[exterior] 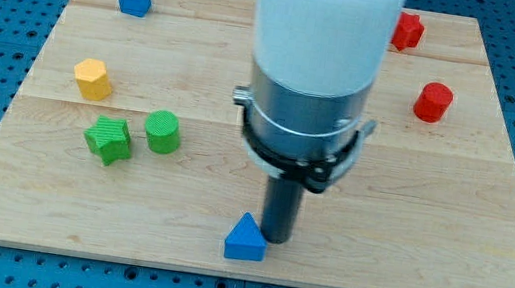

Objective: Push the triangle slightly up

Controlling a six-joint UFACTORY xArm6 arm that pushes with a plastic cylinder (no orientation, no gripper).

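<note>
1 blue triangle (245, 239) on tabletop (409, 216), touching my tip (275, 239) at its left; no fingers fitted, state not applicable.

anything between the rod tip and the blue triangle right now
Nothing. In the camera view my tip sits right beside the blue triangle, on its upper right at the view's bottom; no other block lies between them, and whether they touch is unclear.

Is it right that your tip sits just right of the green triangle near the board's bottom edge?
Not quite: the triangle is blue, not green. The camera view shows it near the bottom edge of the board, with my tip just to its right, close beside it. The green blocks sit further to the view's left.
</note>
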